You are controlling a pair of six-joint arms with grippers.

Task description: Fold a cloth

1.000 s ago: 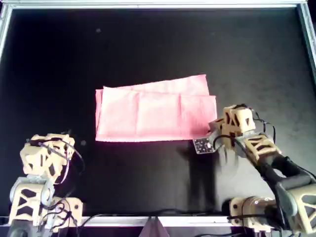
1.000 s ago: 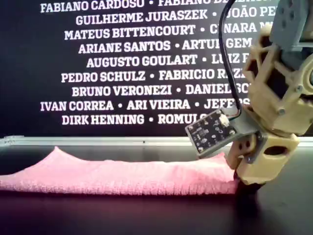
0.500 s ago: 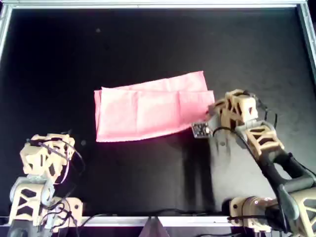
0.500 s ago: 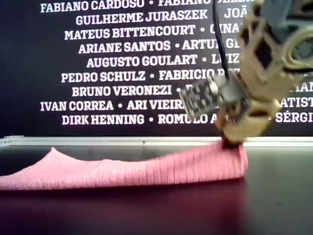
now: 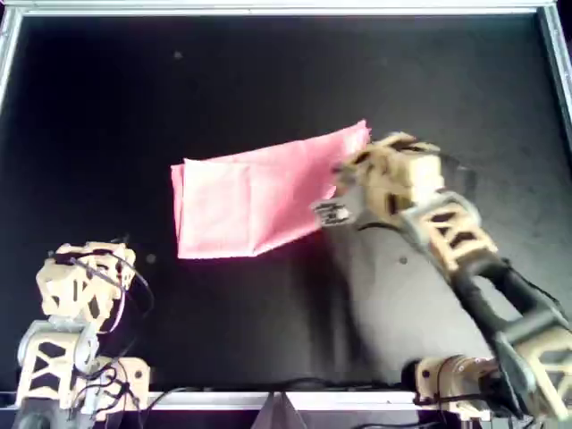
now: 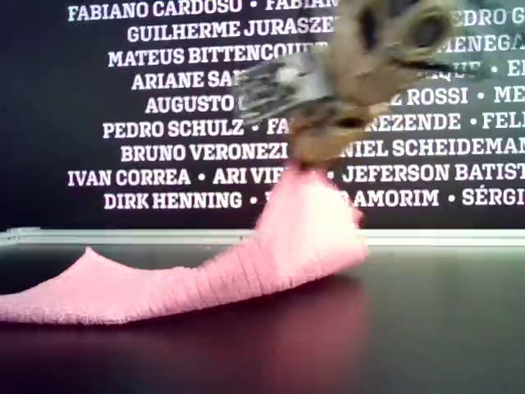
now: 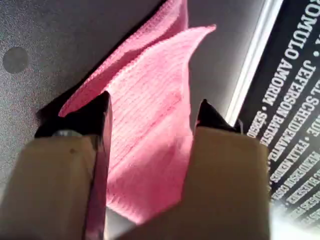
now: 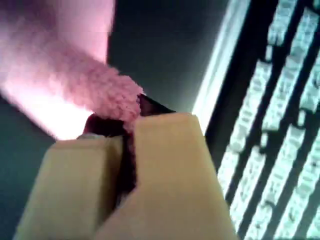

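Black table, wall banner behind its far edge. Cloth lies mid-table, already doubled. One end is held up off the surface, pinched in the right gripper. Left gripper is spread and holds nothing, by the near edge, well apart from the cloth.

Step in hand, judged: carry the raised end over to the flat end. Keep it low, line up the edges, release only once they meet.

Banner names readable: FABIANO CARDOSO, GUILHERME JURASZEK, AUGUSTO GOULART, PEDRO SCHULZ, BRUNO VERONEZI, IVAN CORREA, DIRK HENNING.
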